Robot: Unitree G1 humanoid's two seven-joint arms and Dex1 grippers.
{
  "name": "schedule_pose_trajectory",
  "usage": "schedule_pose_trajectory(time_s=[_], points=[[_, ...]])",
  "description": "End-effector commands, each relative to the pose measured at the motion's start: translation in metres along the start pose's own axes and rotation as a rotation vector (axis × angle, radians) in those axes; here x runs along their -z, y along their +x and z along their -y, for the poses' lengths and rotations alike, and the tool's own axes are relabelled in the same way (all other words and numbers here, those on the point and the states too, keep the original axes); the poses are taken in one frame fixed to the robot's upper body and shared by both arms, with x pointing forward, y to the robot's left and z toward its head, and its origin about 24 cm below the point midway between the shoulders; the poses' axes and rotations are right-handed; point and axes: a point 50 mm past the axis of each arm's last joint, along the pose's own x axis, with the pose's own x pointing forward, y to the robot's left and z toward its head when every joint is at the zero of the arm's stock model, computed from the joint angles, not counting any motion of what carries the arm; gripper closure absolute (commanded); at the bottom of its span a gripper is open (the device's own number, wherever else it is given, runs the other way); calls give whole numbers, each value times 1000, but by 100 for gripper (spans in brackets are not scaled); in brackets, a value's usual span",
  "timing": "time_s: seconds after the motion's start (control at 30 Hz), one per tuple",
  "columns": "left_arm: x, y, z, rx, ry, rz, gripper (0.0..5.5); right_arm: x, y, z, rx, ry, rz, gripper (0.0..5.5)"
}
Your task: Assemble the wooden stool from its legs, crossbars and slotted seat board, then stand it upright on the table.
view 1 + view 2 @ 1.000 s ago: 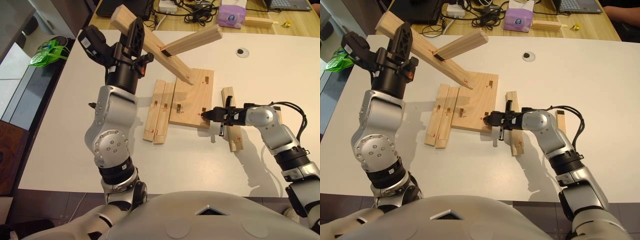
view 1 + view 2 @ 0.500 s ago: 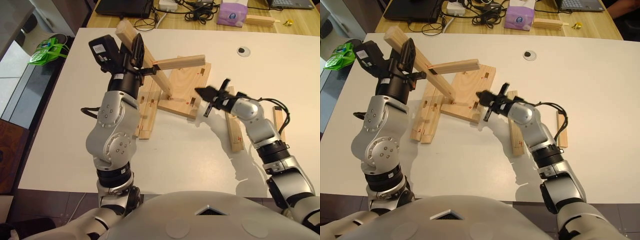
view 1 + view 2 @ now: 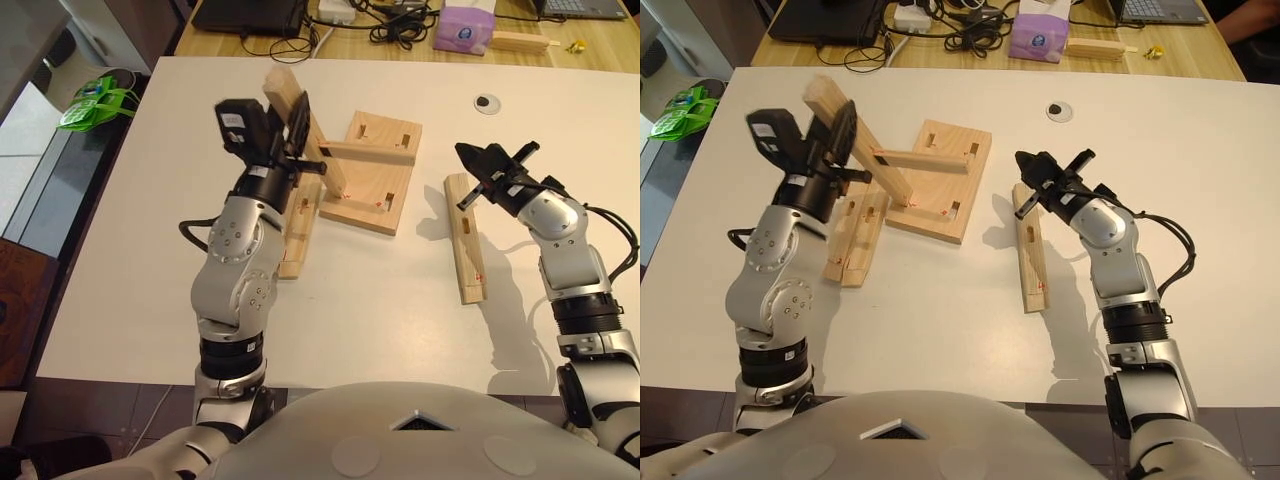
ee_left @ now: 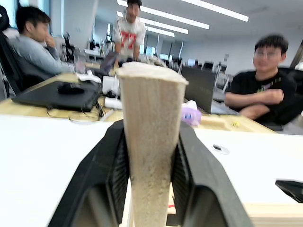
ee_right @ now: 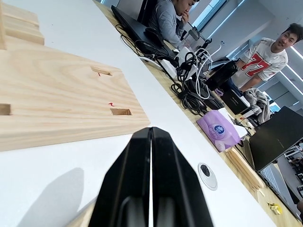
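Left gripper [image 4: 150,135] is clamped on the upper part of a wooden leg [image 3: 322,160], its fingers flat against two opposite faces. Seat board [image 3: 385,190] lies flat on the table [image 3: 350,310] with its slots facing up. It is the largest piece and probably the heaviest, and it looks stiff enough to be steadied by one edge. The held leg leans tilted over the board's left half, its lower end at the board surface beside a slot. Whether it has entered the slot cannot be told. A crossbar [image 3: 370,152] juts from the leg out over the board, so the pair likely handles as one light, rigid unit prone to levering. A hold nearer the joint would probably twist less. Loose leg [image 3: 465,240] lies right of the board, well apart, and further loose pieces [image 3: 297,245] lie just beside the board's left edge. Right gripper [image 5: 151,137], fingers together and empty, hangs right of the board above the loose leg's far end.
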Motion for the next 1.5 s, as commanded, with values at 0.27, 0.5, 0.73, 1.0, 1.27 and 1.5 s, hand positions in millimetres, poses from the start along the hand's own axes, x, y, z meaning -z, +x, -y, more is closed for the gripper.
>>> schedule_pose_trajectory(time_s=[0.27, 0.5, 0.73, 1.0, 1.27, 1.5], points=[[39, -9, 0, -8, -2, -217, 448, -4, -4, 28, 195, 40, 43, 550], [38, -2, -6, -93, -99, -189, 448, -7, -1, 23, 193, 46, 64, 550], [30, 3, 13, 63, 82, -202, 448, -5, 0, 21, 209, 59, 63, 550], [41, 8, 3, 38, 32, -343, 448, -12, 7, 17, 192, 68, 81, 550], [50, 10, 4, 61, 50, -407, 448, -2, 5, 7, 122, 90, 45, 550], [58, 2, 3, 44, 42, -414, 447, 37, 3, -37, -280, 464, -58, 550]])
